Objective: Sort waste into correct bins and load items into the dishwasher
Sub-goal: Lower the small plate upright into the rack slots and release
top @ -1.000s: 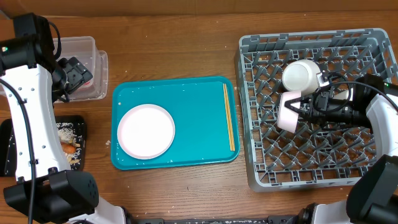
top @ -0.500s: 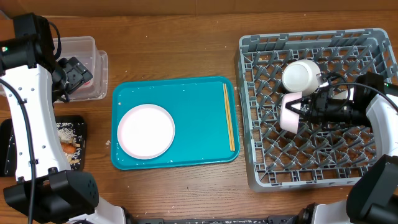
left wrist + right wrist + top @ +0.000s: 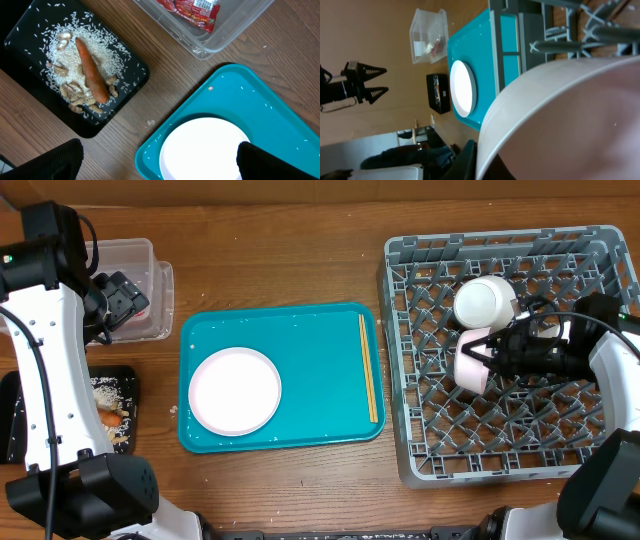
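Note:
My right gripper (image 3: 492,358) is shut on the rim of a pale pink bowl-shaped dish (image 3: 470,362), held on its side among the pegs of the grey dish rack (image 3: 500,465); the dish fills the right wrist view (image 3: 570,120). An upturned white bowl (image 3: 485,300) sits in the rack just behind it. A white plate (image 3: 235,390) and wooden chopsticks (image 3: 372,370) lie on the teal tray (image 3: 300,330). My left gripper (image 3: 120,298) is open and empty over the clear tub (image 3: 135,252), which holds a red wrapper (image 3: 192,10). The black tray (image 3: 30,60) holds rice, beige scraps and the carrot stick (image 3: 91,70).
The teal tray lies between the bins on the left and the rack on the right. The black tray (image 3: 122,375) sits at the table's left edge, below the tub. Bare wooden table runs along the back. People and furniture show beyond the table in the right wrist view.
My right gripper has shifted the pale pink dish slightly to the right and turned it a little among the rack pegs. The left arm has not moved.

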Controlling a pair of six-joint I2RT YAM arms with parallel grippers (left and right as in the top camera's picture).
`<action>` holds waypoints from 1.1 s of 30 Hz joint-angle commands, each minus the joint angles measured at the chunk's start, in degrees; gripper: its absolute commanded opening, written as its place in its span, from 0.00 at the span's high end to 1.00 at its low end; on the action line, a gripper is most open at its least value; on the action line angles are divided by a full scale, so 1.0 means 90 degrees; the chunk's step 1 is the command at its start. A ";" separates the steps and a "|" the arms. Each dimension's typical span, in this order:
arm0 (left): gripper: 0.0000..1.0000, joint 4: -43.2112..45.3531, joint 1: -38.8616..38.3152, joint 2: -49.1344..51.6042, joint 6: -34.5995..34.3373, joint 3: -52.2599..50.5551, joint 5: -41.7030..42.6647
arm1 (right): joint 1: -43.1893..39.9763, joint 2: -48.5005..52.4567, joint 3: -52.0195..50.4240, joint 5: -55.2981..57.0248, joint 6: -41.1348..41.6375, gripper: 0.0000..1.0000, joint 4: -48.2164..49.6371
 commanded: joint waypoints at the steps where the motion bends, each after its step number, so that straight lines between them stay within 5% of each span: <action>1: 0.00 -0.0015 0.0007 -0.0104 0.0022 0.0092 -0.0019 | -0.0012 -0.0041 0.0087 0.0265 0.0420 0.90 0.0019; 17: 0.00 -0.0015 0.0007 -0.0104 0.0024 0.0092 -0.0019 | -0.0015 -0.0068 0.2314 0.3470 0.2110 0.85 -0.1049; 25: 0.00 -0.0015 0.0007 -0.0104 0.0024 0.0092 -0.0019 | -0.0012 -0.0080 0.2385 0.3446 0.2142 0.84 -0.1161; 33: 0.00 -0.0015 0.0007 -0.0104 0.0024 0.0092 -0.0019 | 0.0449 -0.0078 0.2370 0.3912 0.1773 0.49 -0.1260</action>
